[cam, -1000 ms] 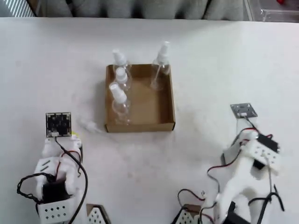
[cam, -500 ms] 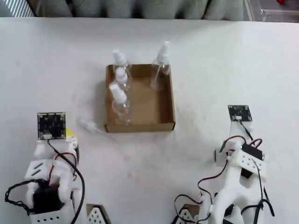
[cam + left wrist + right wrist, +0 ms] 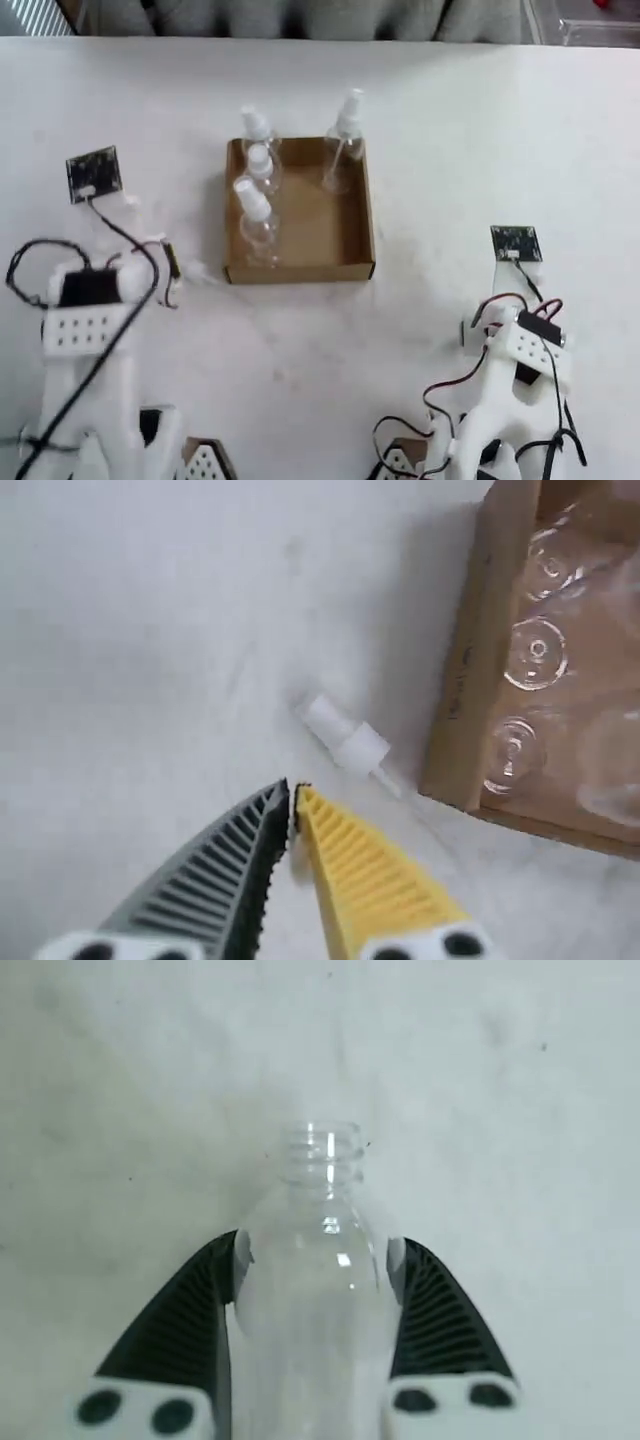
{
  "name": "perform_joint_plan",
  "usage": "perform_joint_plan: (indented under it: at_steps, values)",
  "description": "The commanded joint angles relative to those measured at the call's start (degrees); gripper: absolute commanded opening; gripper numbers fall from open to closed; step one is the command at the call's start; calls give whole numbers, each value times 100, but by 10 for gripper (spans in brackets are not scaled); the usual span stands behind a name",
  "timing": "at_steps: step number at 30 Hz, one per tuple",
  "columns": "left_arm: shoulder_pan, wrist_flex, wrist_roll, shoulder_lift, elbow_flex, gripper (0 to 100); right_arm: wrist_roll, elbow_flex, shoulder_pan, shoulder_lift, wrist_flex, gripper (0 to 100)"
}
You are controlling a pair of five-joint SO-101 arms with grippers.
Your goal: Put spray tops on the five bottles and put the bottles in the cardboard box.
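White desk [image 3: 450, 130] spreads from edge to edge under the high view. 2 white arms sit at its near edge: the left arm [image 3: 85, 330] toward the near left corner and the right arm [image 3: 510, 370] toward the near right corner.

The cardboard box [image 3: 300, 272] stands open around the desk's middle, closer to the far edge. Its outer wall carries a faint dark mark in the left wrist view, too blurred to read.

Inside the box stand 4 capped bottles [image 3: 258, 222]. 3 are lined up along its left wall and 1 is in its far right corner. The left wrist view looks down on their clear round bases [image 3: 537, 652].

The 5th, an uncapped bottle [image 3: 322, 1150], is seen close up in the right wrist view. The right hand [image 3: 318, 1250] pinches its clear body between 2 dark fingers, and the bare threaded neck sticks out past the fingertips over the desk.

The left hand [image 3: 293, 792] is pressed together, its grey and yellow fingertips meeting with nothing between them, just above the desk.

A loose spray top [image 3: 345, 742] lies on its side near those tips. In the high view it rests on the desk [image 3: 190, 268] just beside the box's near left corner, outside the wall.
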Motion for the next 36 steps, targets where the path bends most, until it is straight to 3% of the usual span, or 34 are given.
perform_joint_plan:
  at_steps: [1, 8, 17, 28, 31, 34, 36]
  values:
    - [40, -651, 404, 1420, -457, 41, -9, -26, 40, -145, -92, 15]
    - [66, -1398, 1081, 2176, -413, 240, 193, -9, 31, -145, -92, 15]
    - [66, -2013, 1389, 2738, -281, 249, 202, -9, 13, -145, -92, 15]
    - [66, -1996, 1424, 4277, -976, 247, 202, 0, -101, -145, -92, 15]
    - [171, -2004, 1424, 4277, -958, 173, 202, 0, -101, -145, -92, 15]
    - [171, -2031, 1415, 4277, -949, 16, 202, 0, -92, -145, -92, 15]
    - [163, -2013, 1415, 4268, -949, 46, 202, 0, -84, -145, -92, 15]
